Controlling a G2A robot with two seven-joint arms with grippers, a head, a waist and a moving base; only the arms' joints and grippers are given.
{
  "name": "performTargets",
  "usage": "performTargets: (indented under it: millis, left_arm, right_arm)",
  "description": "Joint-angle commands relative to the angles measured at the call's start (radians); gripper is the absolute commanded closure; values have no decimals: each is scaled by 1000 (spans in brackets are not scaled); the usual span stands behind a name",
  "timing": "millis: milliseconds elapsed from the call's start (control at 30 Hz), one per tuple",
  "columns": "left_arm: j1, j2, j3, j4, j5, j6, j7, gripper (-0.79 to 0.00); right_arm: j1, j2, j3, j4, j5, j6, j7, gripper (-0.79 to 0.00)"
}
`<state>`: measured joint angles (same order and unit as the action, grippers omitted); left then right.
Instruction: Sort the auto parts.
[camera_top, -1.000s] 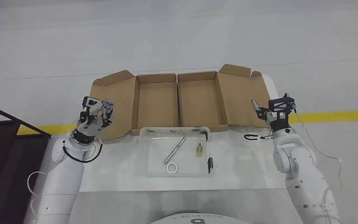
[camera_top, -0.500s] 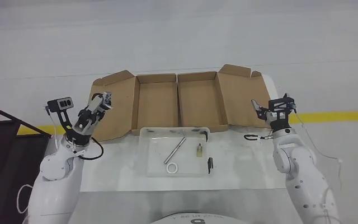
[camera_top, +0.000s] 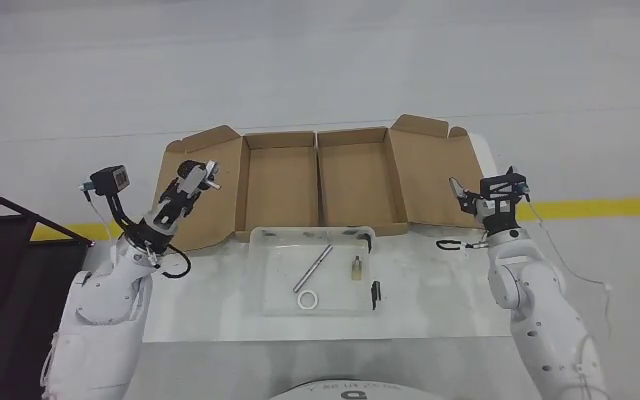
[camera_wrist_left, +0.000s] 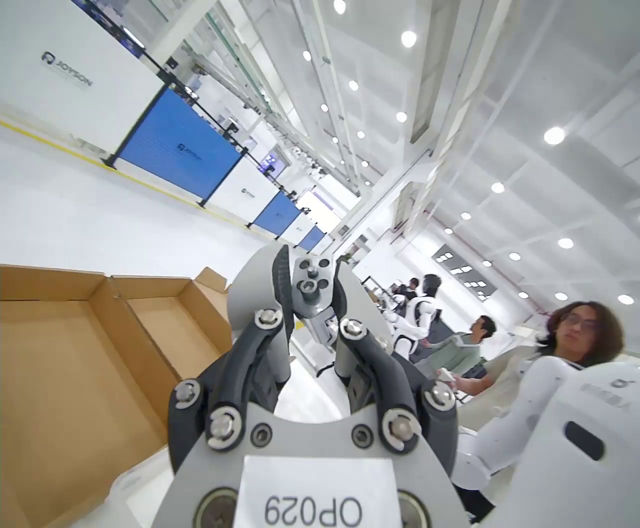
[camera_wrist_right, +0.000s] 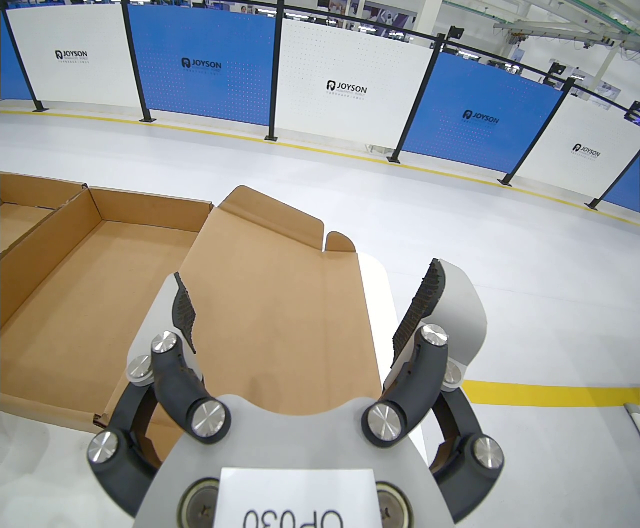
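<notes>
1. Left gripper (camera_wrist_left: 309, 277): fingers clamped on a small grey metal bracket with round bosses (camera_wrist_left: 313, 295). It is held up in the air, off the table.
2. In the top view that left gripper (camera_top: 199, 178) hangs over the box's outer left flap, at 9 o'clock of the brown cardboard two-compartment box (camera_top: 283, 195).
3. Right gripper (camera_wrist_right: 310, 305): fingers spread apart, nothing between them. It sits by the right flap, at 3 o'clock of the box.
4. Clear plastic tray (camera_top: 275, 260) lies at 6 o'clock of the box, touching its near edge. It holds a long silver metal rod (camera_top: 313, 268), a white ring (camera_top: 307, 298) and a small yellowish piece (camera_top: 355, 266). A short black part (camera_top: 375, 294) is at the tray's 3 o'clock rim.
5. Both compartments look bare.
6. Step, my read: carrying the bracket to its compartment.
7. Next move calls for swinging toward 3 o'clock over the left compartment, lowering, then letting go.
</notes>
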<state>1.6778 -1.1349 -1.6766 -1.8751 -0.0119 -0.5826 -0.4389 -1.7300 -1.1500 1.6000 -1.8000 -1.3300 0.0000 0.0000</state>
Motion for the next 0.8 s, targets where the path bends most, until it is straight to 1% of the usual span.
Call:
performTargets:
  millis: [0, 100, 233, 300, 467, 533, 633, 667, 767]
  left_arm:
    - [-17, -5, 35, -17, 106, 83, 69, 0]
    - [-35, -13, 90, -35, 200, 152, 136, 0]
    - [-53, -19, 164, -37, 227, 192, 133, 0]
    - [-68, -21, 200, -29, 242, 203, 114, 0]
    - [-108, -28, 280, 1, 252, 206, 93, 0]
    - [-121, -30, 295, 10, 251, 206, 95, 0]
    - [-129, -32, 301, 20, 230, 204, 103, 0]
    - [-129, -32, 301, 20, 230, 204, 103, 0]
    - [-129, -32, 301, 20, 230, 204, 103, 0]
  right_arm:
    - [0, 0, 0, 0, 0, 0, 0, -785]
    - [0, 0, 0, 0, 0, 0, 0, -785]
    - [0, 1, -1, -10, -15, -6, -9, -785]
    - [-20, 5, -10, -50, -106, -39, -44, -785]
    - [-97, 9, -62, -191, -243, -132, -118, -785]
    - [-128, 9, -90, -232, -282, -145, -144, -785]
    - [-159, 8, -106, -281, -309, -130, -150, -785]
    - [-165, 8, -98, -291, -334, -114, -154, -785]
    - [-165, 8, -98, -291, -334, -114, -154, -785]
